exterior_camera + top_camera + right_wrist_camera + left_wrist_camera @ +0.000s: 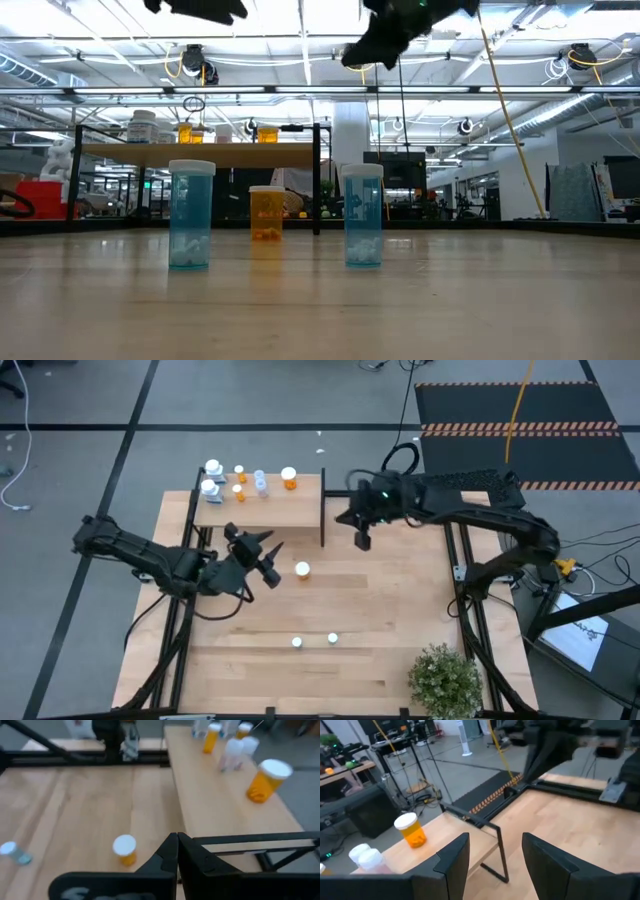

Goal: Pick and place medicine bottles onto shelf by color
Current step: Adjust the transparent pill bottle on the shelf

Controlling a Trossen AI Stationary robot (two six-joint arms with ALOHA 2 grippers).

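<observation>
Your left gripper hangs with fingers apart, empty; the orange bottle stands upright just beyond it. Your right gripper, fingers together, hovers beside the shelf

light: bright, even overhead; glare: ceiling lights; blur: wrist views soft

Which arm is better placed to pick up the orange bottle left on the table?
Probably the left. The left gripper is open, empty and close beside the orange bottle on the table. The right gripper is shut and sits by the shelf end, farther off.
</observation>
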